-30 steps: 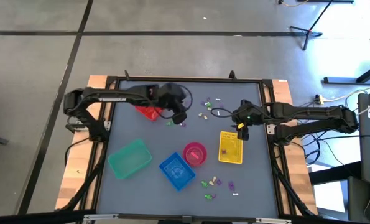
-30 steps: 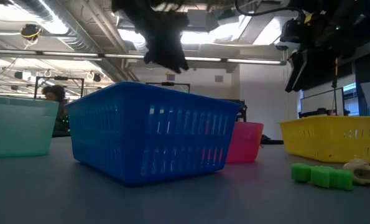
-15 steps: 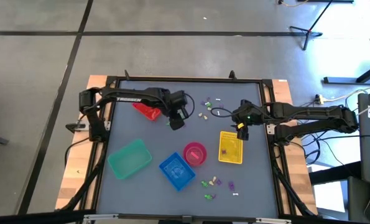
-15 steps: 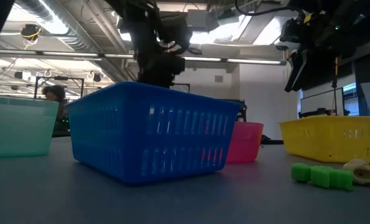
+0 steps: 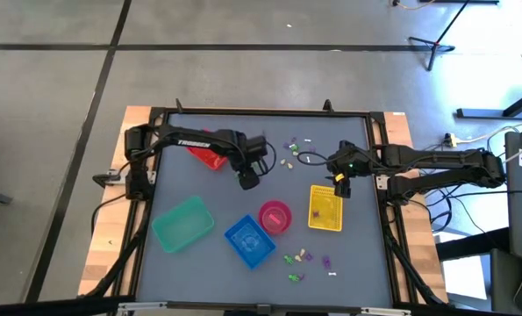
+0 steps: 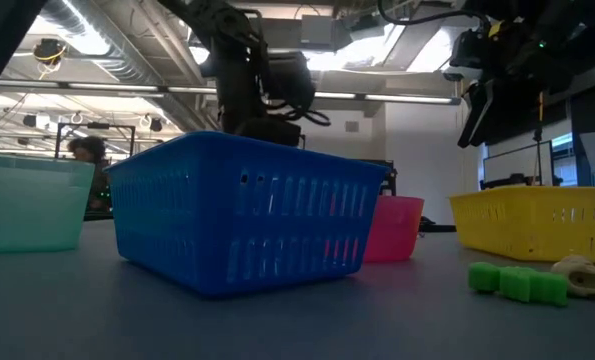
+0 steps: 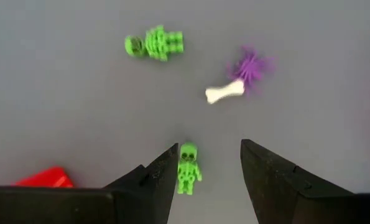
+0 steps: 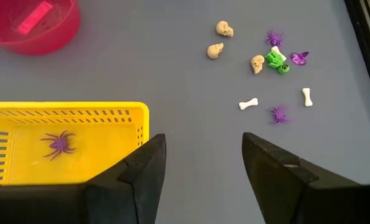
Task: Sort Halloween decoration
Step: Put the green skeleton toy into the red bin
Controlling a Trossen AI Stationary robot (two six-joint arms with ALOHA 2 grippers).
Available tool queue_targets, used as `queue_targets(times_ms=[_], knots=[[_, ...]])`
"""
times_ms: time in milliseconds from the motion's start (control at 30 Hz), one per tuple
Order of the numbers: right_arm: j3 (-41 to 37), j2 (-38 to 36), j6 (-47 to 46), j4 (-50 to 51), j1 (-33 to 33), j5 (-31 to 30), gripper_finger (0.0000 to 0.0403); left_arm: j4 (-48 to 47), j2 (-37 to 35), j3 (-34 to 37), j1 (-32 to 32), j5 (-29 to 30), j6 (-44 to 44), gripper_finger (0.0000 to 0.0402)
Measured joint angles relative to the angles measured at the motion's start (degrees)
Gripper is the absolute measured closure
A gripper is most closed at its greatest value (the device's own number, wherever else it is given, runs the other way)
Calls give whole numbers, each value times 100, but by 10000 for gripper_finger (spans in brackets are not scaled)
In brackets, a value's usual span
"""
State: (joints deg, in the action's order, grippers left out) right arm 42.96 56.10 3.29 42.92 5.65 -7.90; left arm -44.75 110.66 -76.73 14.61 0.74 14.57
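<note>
The Halloween decoration lies loose on the grey table in two groups, one at the far middle (image 5: pixel 294 151) and one at the near right (image 5: pixel 306 259). My left gripper (image 5: pixel 247 181) points down, low over the table, open. A small green skeleton (image 7: pixel 187 168) lies flat between its fingers, close to one fingertip (image 7: pixel 166 171); I cannot tell whether they touch. Just beyond it lie a second green skeleton (image 7: pixel 155 43), a white bone (image 7: pixel 225 93) and a purple spider (image 7: pixel 252 65). My right gripper (image 5: pixel 341 183) hangs open above the yellow basket's far edge (image 8: pixel 66 111); a purple spider (image 8: pixel 60 143) lies in that basket.
The red basket (image 5: pixel 210 158) stands far left beside my left arm. The teal basket (image 5: pixel 182 222), blue basket (image 5: pixel 249 240), pink bowl (image 5: pixel 275 216) and yellow basket (image 5: pixel 325 208) form a row across the middle. Cream skulls (image 8: pixel 214 50), bones and purple spiders lie beyond the yellow basket.
My left gripper has come down toward the table and slightly toward the near edge, tipping from a slant to nearly straight down. It now stands low over the green skeleton, still open.
</note>
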Motion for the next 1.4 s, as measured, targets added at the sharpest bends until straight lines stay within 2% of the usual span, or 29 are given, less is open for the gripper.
queue_targets(times_ms=[600, 1167, 1400], knots=[[0, 2, 0, -2, 0, 2, 192, -380, 411, 2, 7, 175, -16, 245], [0, 2, 0, -2, 0, 2, 192, -367, 410, 2, -20, 137, -16, 330], [0, 2, 0, -1, 0, 2, 192, -367, 408, 2, -17, 138, -16, 347]])
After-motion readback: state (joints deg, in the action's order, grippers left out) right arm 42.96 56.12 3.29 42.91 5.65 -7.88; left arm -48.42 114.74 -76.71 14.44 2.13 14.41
